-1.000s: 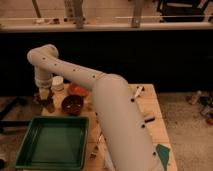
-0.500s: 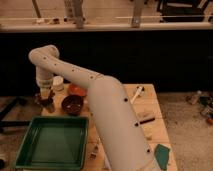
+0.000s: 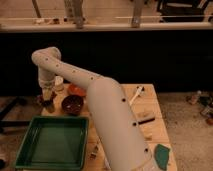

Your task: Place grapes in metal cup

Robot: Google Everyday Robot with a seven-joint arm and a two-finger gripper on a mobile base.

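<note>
Nearest the camera, the green tray (image 3: pixel 50 145) sits at the front-left of the table (image 3: pixel 150 107), w/ the arm (image 3: pixel 115 120) sweeping past its right side. Just behind the tray is a dark bowl (image 3: pixel 73 105). Left of that, the gripper (image 3: pixel 48 97) hangs low over a small dark object (image 3: pixel 49 106), poss. the metal cup; can't tell if it's apart, together or clamped on sth. No grapes visible, maybe hidden under it. Further back: orange bowl (image 3: pixel 76 90), white cup (image 3: pixel 59 82). Likely handling: grapes are light, soft, bruise easily, so pinch gently across the bunch or at the stem
</note>
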